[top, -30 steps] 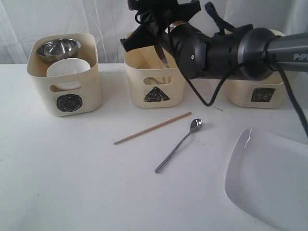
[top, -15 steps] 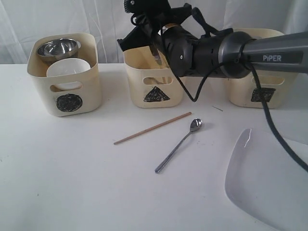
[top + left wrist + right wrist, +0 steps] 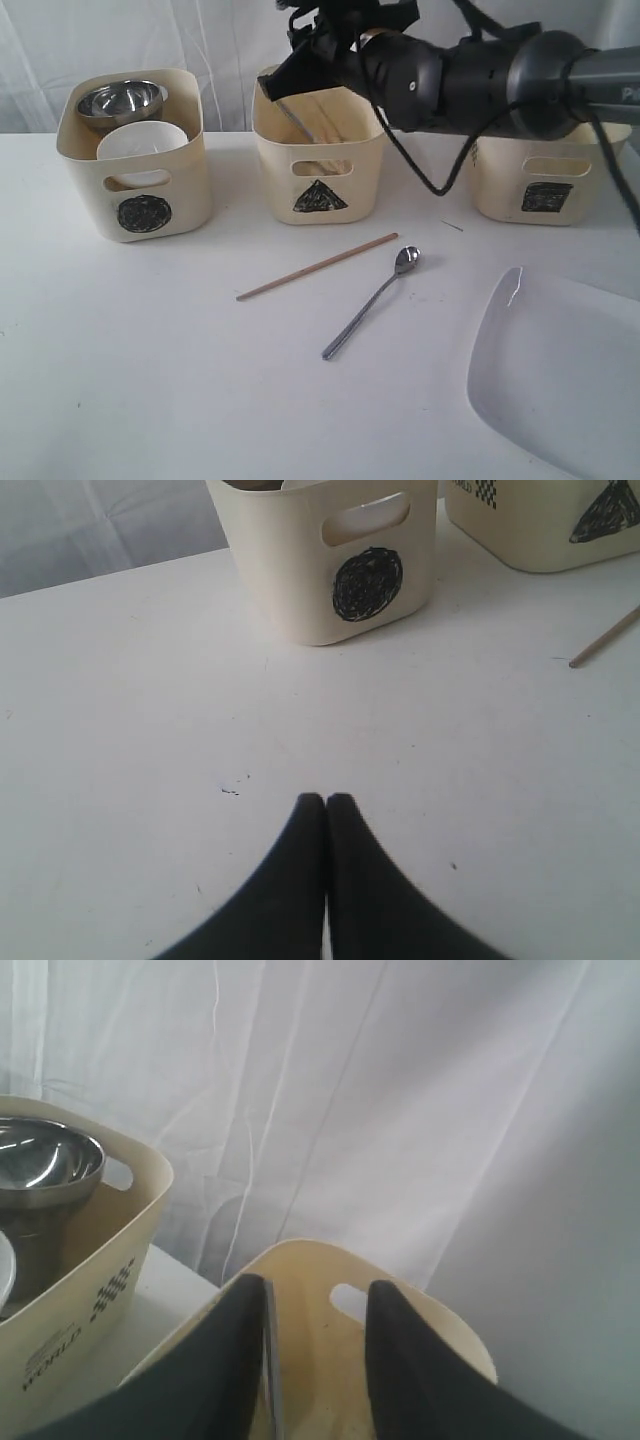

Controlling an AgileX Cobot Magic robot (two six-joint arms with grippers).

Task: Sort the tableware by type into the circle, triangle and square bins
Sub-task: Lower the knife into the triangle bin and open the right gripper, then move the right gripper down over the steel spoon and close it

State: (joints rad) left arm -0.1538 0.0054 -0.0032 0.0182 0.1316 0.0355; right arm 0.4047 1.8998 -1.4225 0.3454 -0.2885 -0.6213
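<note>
While the right gripper (image 3: pixel 285 85) hangs spread over the triangle bin (image 3: pixel 318 165) at twelve o'clock, a thin steel knife (image 3: pixel 297 118) leans inside it, the slim spoon (image 3: pixel 372 302) lying at six o'clock of that bin. Left wrist: left gripper (image 3: pixel 326 805) pressed together above the table (image 3: pixel 120 730). Right wrist: knife just beside one parted finger

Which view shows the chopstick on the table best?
The exterior view: the chopstick lies whole, beside the spoon. The left wrist view catches only one end of it; the right wrist view shows none of it.
</note>
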